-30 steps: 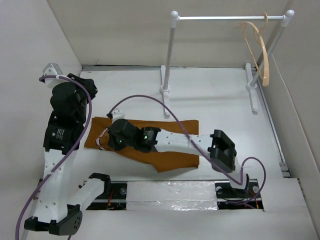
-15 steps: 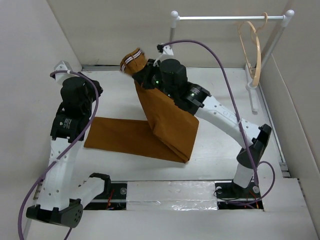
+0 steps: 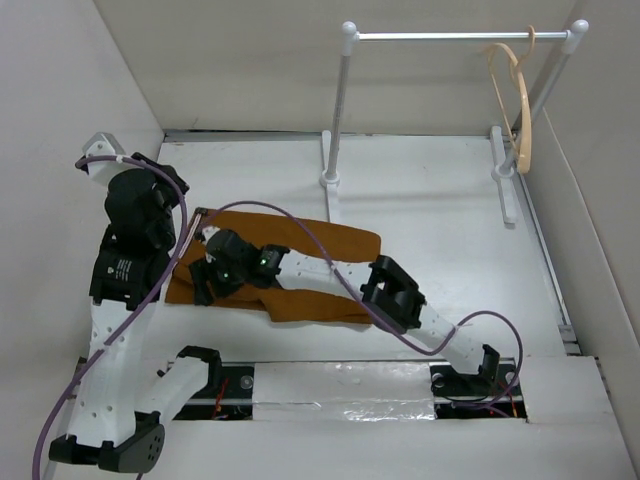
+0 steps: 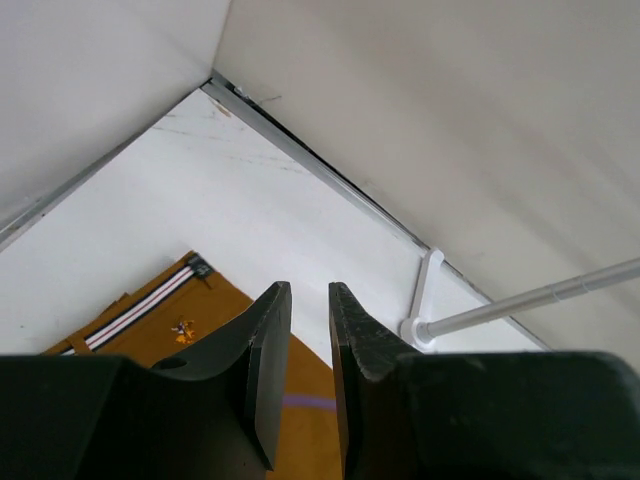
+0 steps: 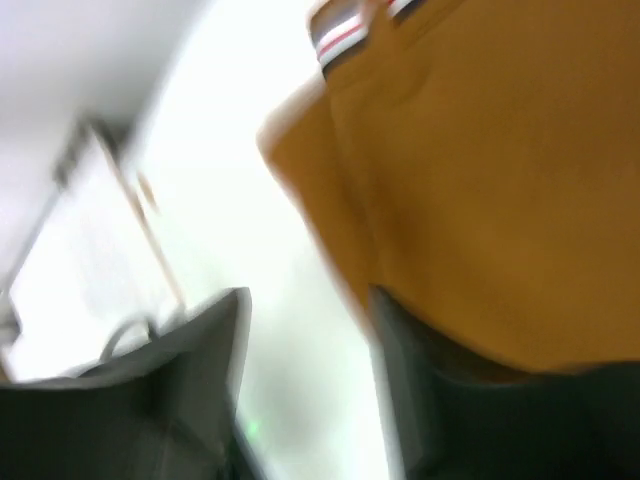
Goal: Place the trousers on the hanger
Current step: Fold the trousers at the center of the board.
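Trousers [image 3: 320, 240]: flat on the surface [image 3: 430, 200], on the near side of the rail stand's [image 3: 450, 36] left post, stretching leftward away from it.
Long axis: left-right, with the waistband end farthest from the stand.
Hanger [image 3: 520, 158]: hooked on the stand's right end, well apart from the trousers.
Right jaws: over the waistband end. They look spread, with cloth against one finger, but the view is blurred.
Left jaws: almost pressed together, empty, raised near the waistband.
Nearer arm: right arm [image 3: 330, 275].
Count: one pair of trousers, one hanger, one rail stand.

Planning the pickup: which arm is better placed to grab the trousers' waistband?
Right. The right gripper sits low over the trousers at their waistband end, fingers apart; the left gripper hangs above, nearly shut.
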